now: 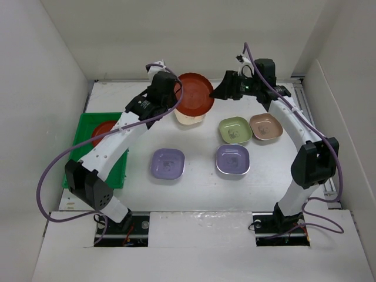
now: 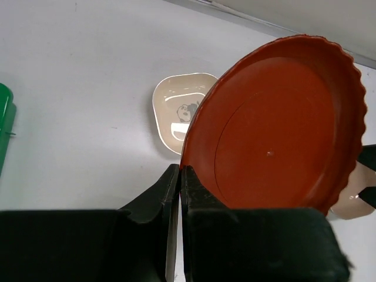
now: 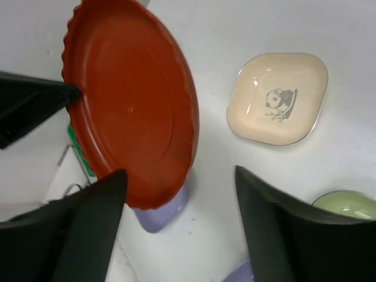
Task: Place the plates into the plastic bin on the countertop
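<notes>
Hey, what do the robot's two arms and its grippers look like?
The left arm and right arm have white links with black joints. A purple cable loops along each. The left gripper and right gripper have black tapered fingers.

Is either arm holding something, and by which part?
The left fingers pinch the red plate by its scalloped rim. The right fingers are open, holding nothing.

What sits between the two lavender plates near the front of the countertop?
Nothing. In the top view, the strip of countertop between the left-hand lavender plate and the right-hand lavender plate is bare white.
</notes>
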Robot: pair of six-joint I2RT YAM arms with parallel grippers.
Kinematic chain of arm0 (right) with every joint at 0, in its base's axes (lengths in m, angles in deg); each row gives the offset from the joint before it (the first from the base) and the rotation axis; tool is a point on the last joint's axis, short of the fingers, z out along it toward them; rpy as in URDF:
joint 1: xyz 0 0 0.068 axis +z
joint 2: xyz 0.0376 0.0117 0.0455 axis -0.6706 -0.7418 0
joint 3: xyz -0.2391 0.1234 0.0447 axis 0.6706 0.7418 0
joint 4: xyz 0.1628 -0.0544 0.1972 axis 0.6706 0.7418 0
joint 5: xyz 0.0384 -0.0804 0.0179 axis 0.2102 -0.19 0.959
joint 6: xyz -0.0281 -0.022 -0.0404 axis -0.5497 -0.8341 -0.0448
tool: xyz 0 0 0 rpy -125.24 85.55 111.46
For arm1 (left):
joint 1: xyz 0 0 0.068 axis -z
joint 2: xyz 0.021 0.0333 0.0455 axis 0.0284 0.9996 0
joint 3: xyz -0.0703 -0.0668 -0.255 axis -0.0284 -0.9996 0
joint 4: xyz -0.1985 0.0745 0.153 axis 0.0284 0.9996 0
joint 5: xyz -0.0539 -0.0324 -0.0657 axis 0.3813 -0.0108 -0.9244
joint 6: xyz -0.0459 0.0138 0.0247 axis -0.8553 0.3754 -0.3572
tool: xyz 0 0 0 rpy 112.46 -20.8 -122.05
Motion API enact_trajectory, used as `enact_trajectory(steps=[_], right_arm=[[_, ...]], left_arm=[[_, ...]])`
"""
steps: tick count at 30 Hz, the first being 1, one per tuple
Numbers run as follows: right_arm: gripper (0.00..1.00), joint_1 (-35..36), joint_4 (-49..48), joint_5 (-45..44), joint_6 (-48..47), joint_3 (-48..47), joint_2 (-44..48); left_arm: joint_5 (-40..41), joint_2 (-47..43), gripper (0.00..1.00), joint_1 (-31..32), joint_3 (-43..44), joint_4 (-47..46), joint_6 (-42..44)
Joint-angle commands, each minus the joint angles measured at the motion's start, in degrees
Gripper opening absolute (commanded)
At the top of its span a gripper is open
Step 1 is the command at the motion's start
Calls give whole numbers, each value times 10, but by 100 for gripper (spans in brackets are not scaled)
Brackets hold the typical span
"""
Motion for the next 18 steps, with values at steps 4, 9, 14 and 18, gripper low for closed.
enact_trajectory(steps=[4, 9, 14, 18], right_arm=[[100, 5, -11, -59, -10, 0, 2], [100, 11, 4, -176, -16, 57, 70], [100, 51, -16, -200, -16, 143, 139], [100, 84, -21, -212, -23, 195, 180]], left_arm=[[65, -17, 0, -14, 36, 32, -25], [55, -10, 0, -113, 21, 79, -74], [-44, -60, 0, -304, -112, 18, -112], [-90, -89, 0, -414, -218, -19, -125]])
